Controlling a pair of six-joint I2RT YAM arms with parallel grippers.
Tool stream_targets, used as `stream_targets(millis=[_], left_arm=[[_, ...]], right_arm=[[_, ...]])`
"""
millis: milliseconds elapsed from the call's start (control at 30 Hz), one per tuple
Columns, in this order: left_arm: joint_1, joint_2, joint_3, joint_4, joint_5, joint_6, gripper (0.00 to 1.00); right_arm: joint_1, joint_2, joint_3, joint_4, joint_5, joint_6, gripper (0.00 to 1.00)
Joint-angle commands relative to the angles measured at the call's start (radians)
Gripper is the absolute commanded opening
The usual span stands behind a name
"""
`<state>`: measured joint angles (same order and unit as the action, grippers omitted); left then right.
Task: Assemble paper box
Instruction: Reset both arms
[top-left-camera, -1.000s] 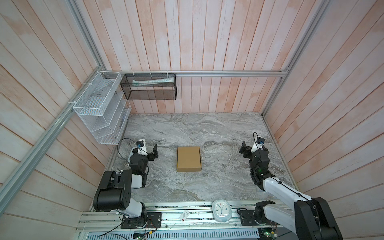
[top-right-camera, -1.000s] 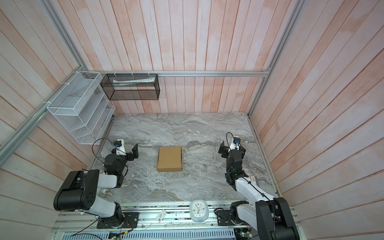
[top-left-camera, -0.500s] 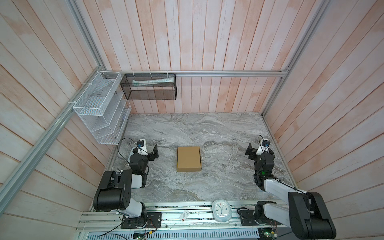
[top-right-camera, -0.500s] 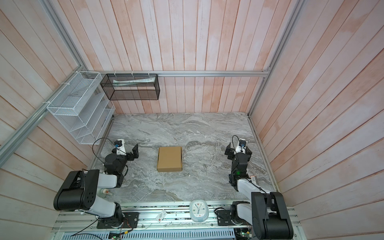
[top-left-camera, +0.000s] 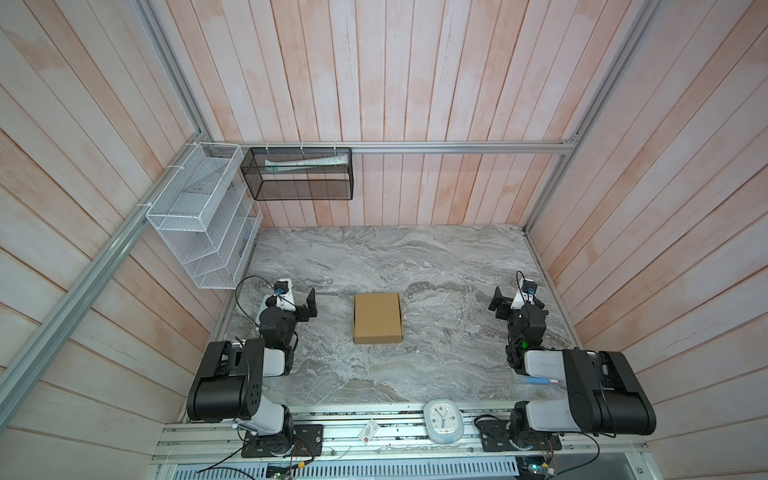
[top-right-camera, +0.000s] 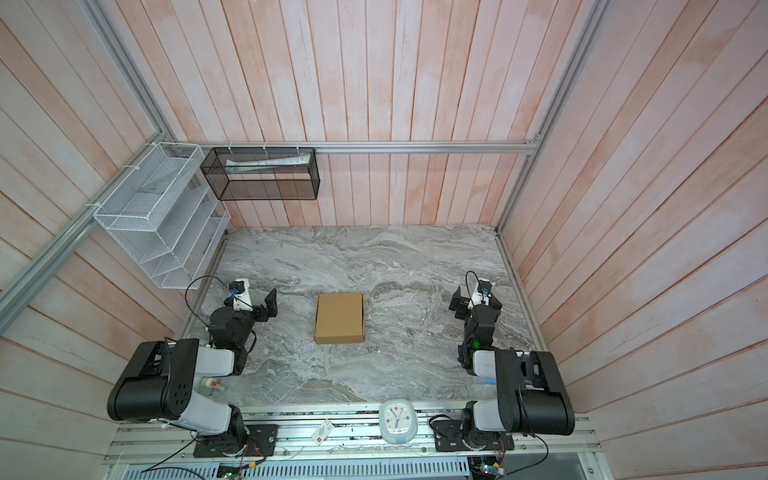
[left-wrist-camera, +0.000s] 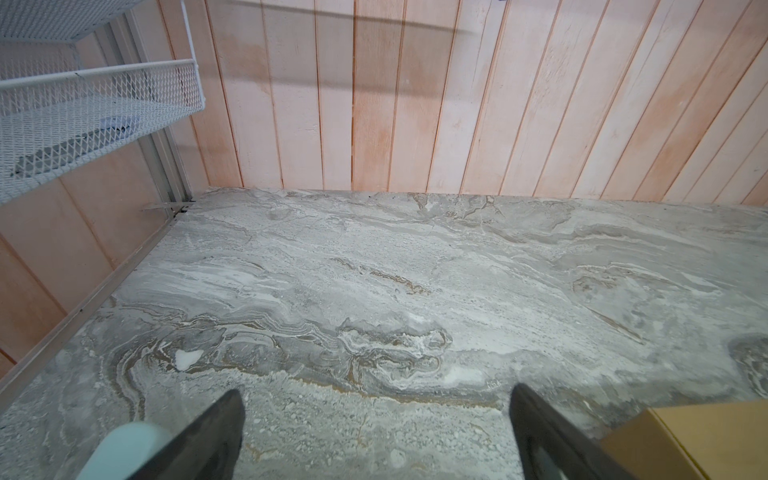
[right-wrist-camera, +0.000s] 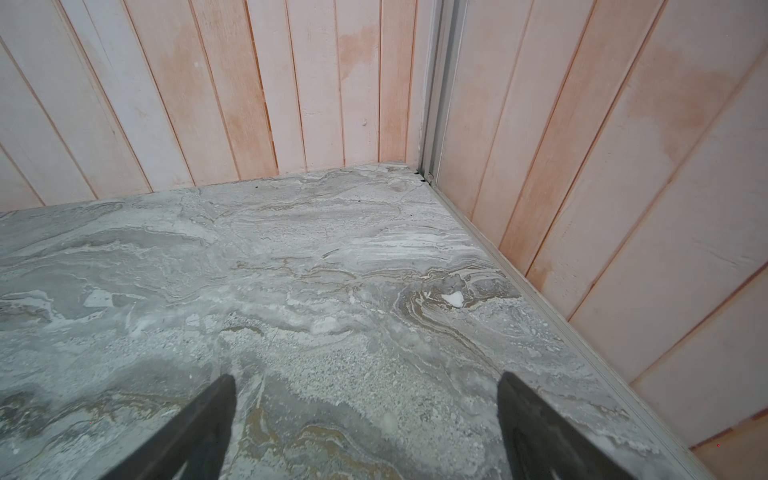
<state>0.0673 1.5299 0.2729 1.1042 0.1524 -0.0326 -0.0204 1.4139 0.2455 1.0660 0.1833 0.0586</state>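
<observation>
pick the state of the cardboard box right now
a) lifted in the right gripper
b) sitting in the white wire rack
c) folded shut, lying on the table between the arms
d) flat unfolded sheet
C: in a top view the paper box lies closed on the marble table, clear of the left gripper and the right gripper, both open and empty.

Closed paper box (top-right-camera: 339, 318) flat on marble table (top-right-camera: 374, 257), untouched.

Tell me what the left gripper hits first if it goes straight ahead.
Probably nothing near: ahead of the left gripper lies bare marble table, then the wooden back wall. The paper box sits off to one side.
</observation>
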Motion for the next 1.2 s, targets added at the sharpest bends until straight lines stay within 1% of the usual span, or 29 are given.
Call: stream_targets(millis=[0,200,400,1167], left_arm=[[0.002,0.011,0.019,-0.003,0.006,0.014,1.00],[0.002,0.010,0.019,-0.003,0.007,0.014,1.00],[0.002,0.010,0.019,-0.004,0.006,0.015,1.00],[0.000,0.012,0.019,-0.005,0.004,0.014,1.00]], right_arm=[[-0.004,0.035,-0.005,0.094,-0.017,0.009,0.98],[-0.004,0.094,-0.008,0.146,-0.037,0.003,0.98],[-0.003,0.103,-0.003,0.141,-0.077,-0.021,0.98],[-0.004,0.102,-0.002,0.136,-0.080,-0.022,0.98]])
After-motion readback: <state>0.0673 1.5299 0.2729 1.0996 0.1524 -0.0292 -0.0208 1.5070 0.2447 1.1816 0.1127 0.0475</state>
